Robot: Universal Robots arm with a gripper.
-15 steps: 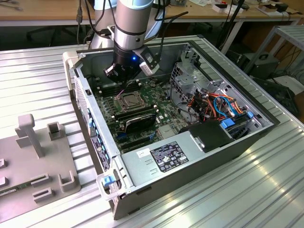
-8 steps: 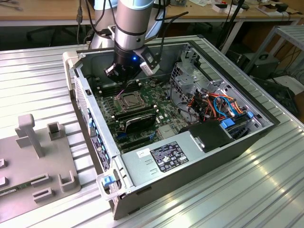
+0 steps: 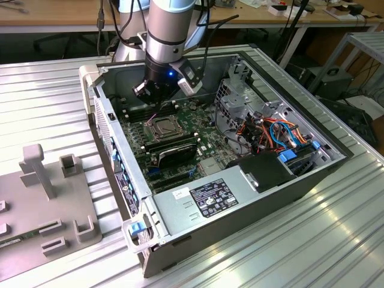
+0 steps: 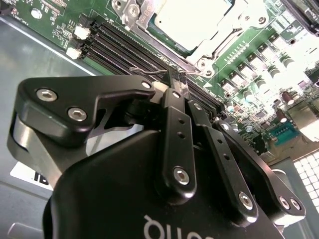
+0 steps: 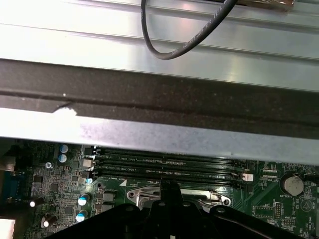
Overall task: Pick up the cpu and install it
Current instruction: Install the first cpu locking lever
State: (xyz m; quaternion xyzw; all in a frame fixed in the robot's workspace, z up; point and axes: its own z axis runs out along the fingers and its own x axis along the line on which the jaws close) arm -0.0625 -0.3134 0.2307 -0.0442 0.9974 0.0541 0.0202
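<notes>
- Well, down inside the computer case point(image 3: 288, 186) the end effector point(image 4: 177, 88) has its two fingers point(image 4: 175, 139) pressed together. I can't make out anything between them.
- Their tips hang low over the motherboard point(image 3: 192, 120), just beside the thin wire lever point(image 4: 147, 70) that runs along the socket's edge. I can't tell whether they touch it.
- The cpu point(image 4: 192, 20) is not in the grip. Its pale metal top sits in the socket, with the hinged metal frame point(image 4: 219, 47) lying around it.
- The empty memory slots point(image 4: 124, 47) run alongside the lever, close to the fingertips.
- From where I stand, the placing looks done and the work is now at the latch.
- To do that well, I'd say any push should fall squarely on the lever, not on the chip's lid or the slots, and should be slow and even so the wire doesn't spring off the tips.
- The whole case rests on the ribbed metal surface point(image 3: 48, 90).
</notes>
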